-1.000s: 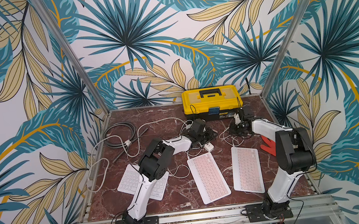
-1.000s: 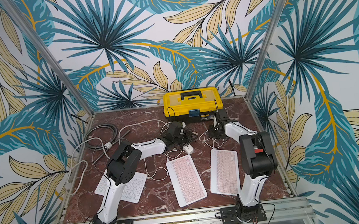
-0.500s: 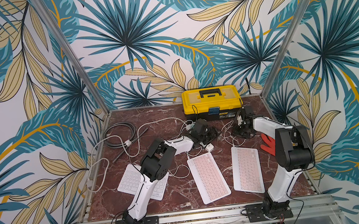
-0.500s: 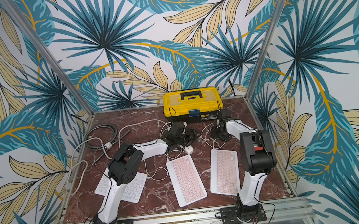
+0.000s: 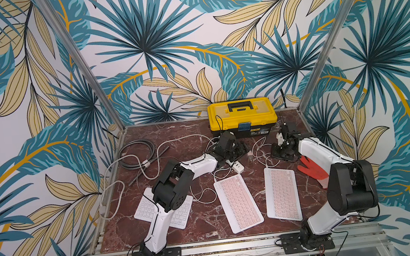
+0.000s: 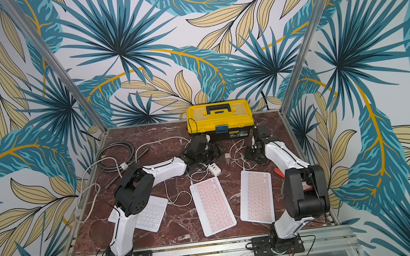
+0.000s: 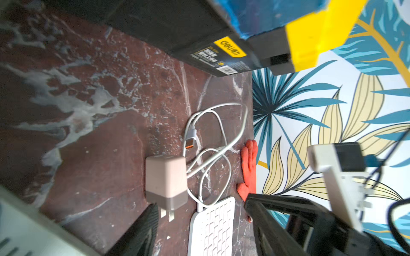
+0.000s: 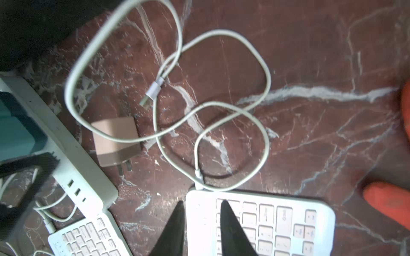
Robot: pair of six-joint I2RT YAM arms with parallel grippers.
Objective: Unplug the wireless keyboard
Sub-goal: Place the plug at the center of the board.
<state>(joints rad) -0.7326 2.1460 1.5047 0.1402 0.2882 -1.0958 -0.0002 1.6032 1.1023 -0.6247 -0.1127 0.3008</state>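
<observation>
A white keyboard [image 5: 143, 210] at the table's [image 5: 174, 142] 8 o'clock is half hidden under the left arm [image 5: 161, 225]; only the left wrist view shows the left gripper [image 7: 199, 200] spread wide, empty, near the unplugged charger [image 7: 165, 179]; both wrist views show the cable [image 8: 265, 88] seated in the wireless keyboard [image 5: 281, 193] at 4 o'clock, the right gripper [image 8: 202, 201] narrowly parted above that corner; a red glove [image 5: 311, 171] at 3 o'clock sits partly behind the right arm [image 5: 317, 152]; a toolbox [image 5: 242, 115] stands at 12.

A red-brown marble tabletop [image 5: 173, 137] carries a white keyboard [image 5: 144, 212], two pink-keyed keyboards [image 5: 238, 203], a yellow toolbox [image 5: 242, 115] at the back, a coiled grey cable [image 5: 135, 152], a power strip [image 8: 73, 155], a charger [image 7: 165, 177], a loose white cable [image 8: 269, 79] and an orange glove [image 5: 311, 171].
</observation>
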